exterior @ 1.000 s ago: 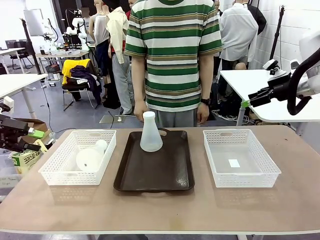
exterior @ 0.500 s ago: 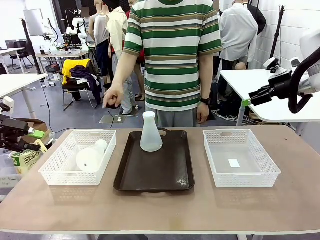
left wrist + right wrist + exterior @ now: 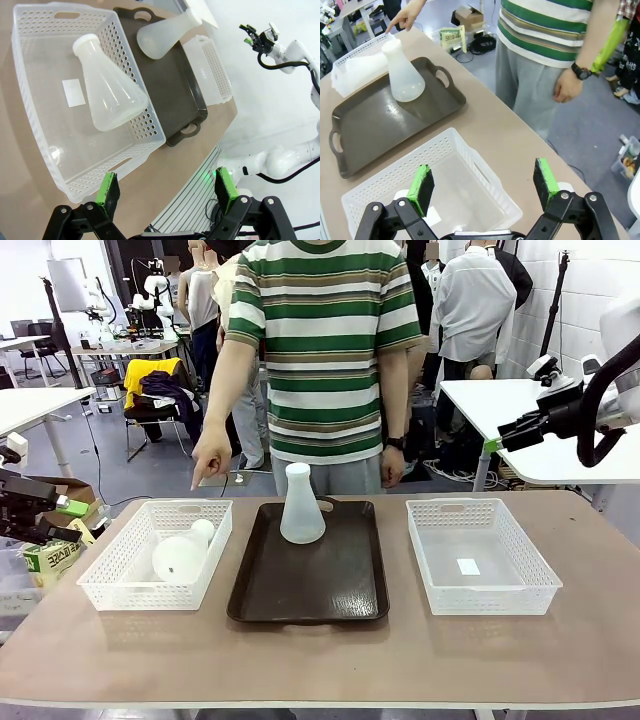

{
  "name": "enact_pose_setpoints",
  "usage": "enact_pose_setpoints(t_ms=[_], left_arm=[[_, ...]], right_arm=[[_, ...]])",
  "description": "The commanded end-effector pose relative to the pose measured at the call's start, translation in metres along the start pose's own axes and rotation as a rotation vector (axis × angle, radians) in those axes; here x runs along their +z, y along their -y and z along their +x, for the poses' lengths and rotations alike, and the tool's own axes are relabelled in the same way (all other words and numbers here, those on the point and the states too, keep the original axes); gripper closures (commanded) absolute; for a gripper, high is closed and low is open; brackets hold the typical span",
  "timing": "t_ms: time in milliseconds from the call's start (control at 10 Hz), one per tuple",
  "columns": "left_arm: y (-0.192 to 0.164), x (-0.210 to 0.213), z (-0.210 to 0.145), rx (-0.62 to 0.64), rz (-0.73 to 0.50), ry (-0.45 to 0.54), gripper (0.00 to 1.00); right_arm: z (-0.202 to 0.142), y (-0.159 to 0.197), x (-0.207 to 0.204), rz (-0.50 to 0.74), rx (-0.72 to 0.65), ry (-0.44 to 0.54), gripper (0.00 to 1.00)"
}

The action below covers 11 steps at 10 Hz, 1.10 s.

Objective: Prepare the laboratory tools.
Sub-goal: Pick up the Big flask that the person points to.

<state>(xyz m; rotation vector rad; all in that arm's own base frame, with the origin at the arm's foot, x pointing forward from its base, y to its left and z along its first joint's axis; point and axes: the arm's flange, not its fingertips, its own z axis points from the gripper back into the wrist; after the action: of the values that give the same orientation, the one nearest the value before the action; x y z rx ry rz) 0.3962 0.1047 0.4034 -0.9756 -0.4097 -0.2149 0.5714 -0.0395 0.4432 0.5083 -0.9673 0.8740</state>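
The lying flask (image 3: 182, 555) in the left basket (image 3: 110, 585) is being pointed at by the person's hand (image 3: 208, 462); the upright flask (image 3: 300, 505) is being borne by the dark tray (image 3: 310, 590) at its far end; the left gripper (image 3: 165, 175) and right gripper (image 3: 482, 167) are being held wide, empty; seemingly a left-arm reach into that basket is being asked for.

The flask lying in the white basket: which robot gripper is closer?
Left. The left gripper hovers open just outside the basket holding the flask. The right gripper hangs toward the table's opposite end, past the tray, near the second basket.
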Motion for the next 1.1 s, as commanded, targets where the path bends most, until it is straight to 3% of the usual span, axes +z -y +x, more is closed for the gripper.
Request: enact_pose_setpoints(t_ms=[0,1000], left_arm=[[0.0002,0.0004,-0.0009,-0.002,-0.007,0.008,0.00],[0.0000,0.0000,0.0000,0.000,0.000,0.000,0.00]], right_arm=[[-0.0006,-0.0008,0.0017,0.001,0.000,-0.011,0.00],[-0.0006,-0.0008,0.0017,0.001,0.000,-0.011,0.00]])
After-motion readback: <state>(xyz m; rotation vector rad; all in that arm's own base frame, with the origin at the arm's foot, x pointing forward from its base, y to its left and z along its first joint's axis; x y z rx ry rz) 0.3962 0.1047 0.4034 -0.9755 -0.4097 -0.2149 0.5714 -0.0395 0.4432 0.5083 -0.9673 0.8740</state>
